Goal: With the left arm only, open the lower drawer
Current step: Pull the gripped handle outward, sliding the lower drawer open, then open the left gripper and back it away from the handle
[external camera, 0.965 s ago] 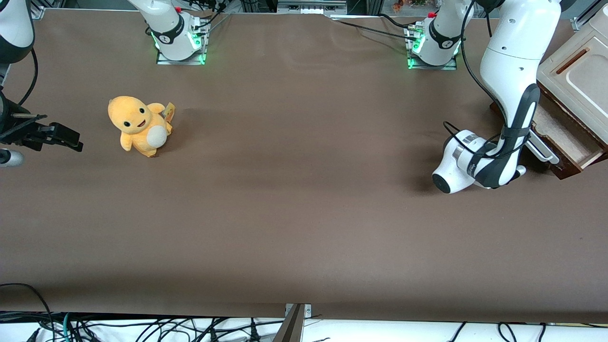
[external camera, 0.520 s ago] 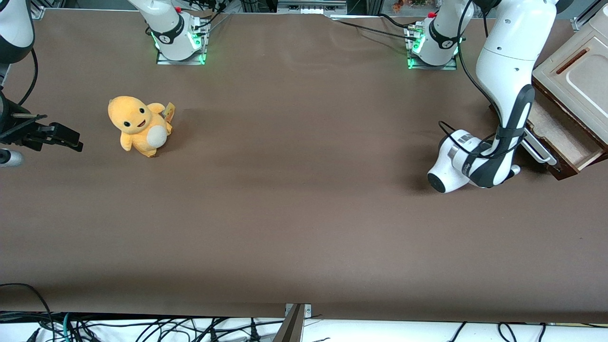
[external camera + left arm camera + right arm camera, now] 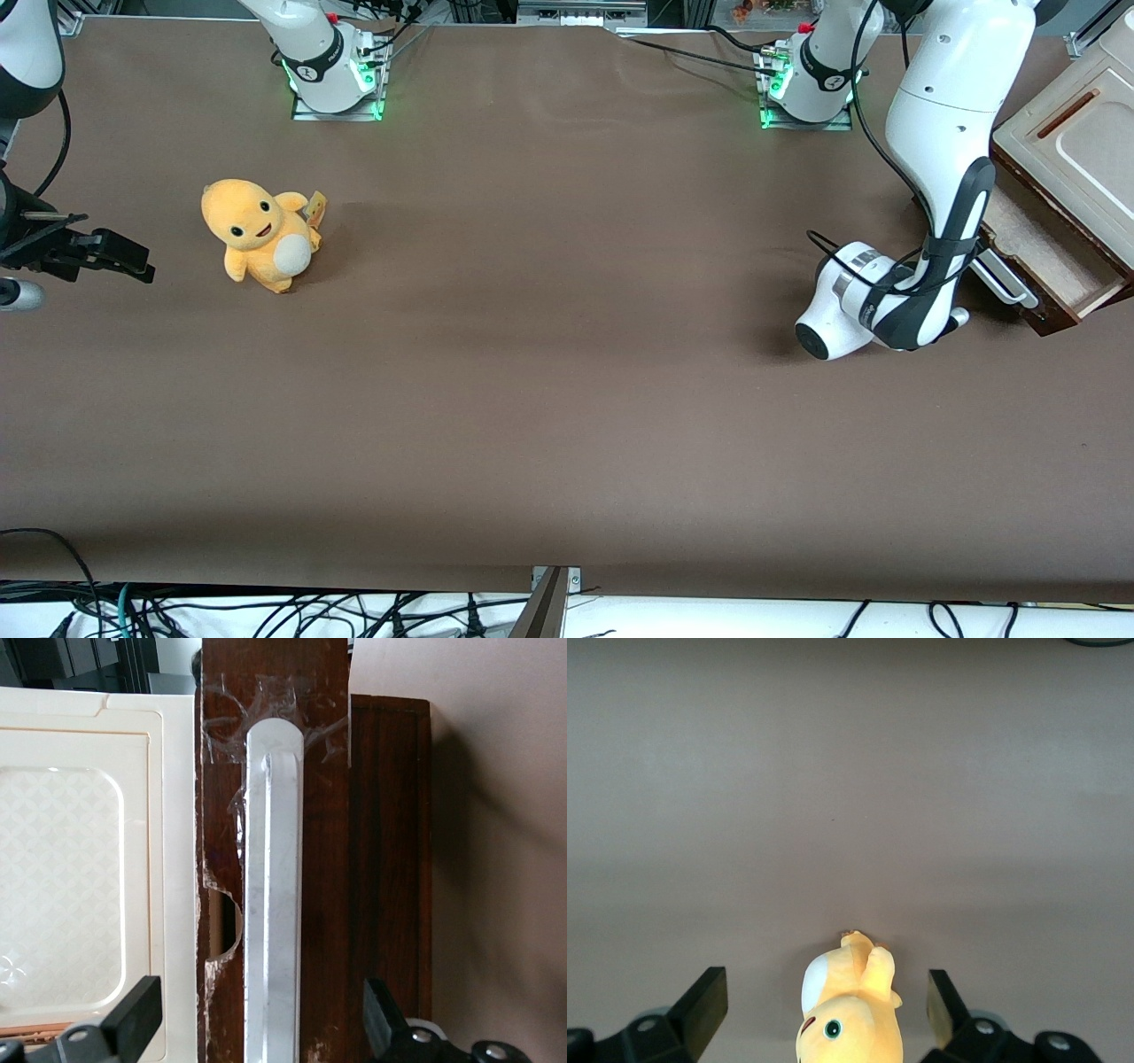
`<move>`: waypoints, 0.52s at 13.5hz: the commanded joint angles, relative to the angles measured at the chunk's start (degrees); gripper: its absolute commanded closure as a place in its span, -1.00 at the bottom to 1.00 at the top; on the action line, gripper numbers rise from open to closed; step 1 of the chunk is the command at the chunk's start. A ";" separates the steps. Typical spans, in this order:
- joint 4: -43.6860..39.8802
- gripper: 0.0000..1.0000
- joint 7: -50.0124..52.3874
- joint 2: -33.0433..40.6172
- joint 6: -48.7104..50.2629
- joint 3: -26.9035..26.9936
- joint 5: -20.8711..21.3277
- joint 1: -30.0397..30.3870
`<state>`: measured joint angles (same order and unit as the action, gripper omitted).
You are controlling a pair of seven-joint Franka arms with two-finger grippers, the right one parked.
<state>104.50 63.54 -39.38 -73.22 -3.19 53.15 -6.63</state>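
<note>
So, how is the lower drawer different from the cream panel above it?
The lower drawer is dark-brown wood; the cream panel is pale.
The drawer carries a long silver bar handle; the panel has only a reddish-brown slot.
The drawer stands pulled out, showing its pale inside; the panel covers the unit's top.
The gripper is open, its fingers astride the handle.

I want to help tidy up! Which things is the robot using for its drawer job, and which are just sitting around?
For the job:
- lower drawer, pulled partly out
- its silver bar handle
- left arm, gripper open with a finger on each side of the handle

Just sitting around:
- orange plush toy on the table
- cream panel above the drawer
</note>
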 commanded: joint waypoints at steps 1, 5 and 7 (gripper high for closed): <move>-1.40 -1.00 -0.61 0.70 1.15 -2.68 -1.38 0.12; -1.58 -1.00 -9.74 4.12 0.18 -6.38 -4.36 0.65; -3.49 -1.00 -12.73 5.27 -1.22 -8.14 -7.34 0.65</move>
<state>102.33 55.06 -36.77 -73.46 -9.98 48.83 -6.54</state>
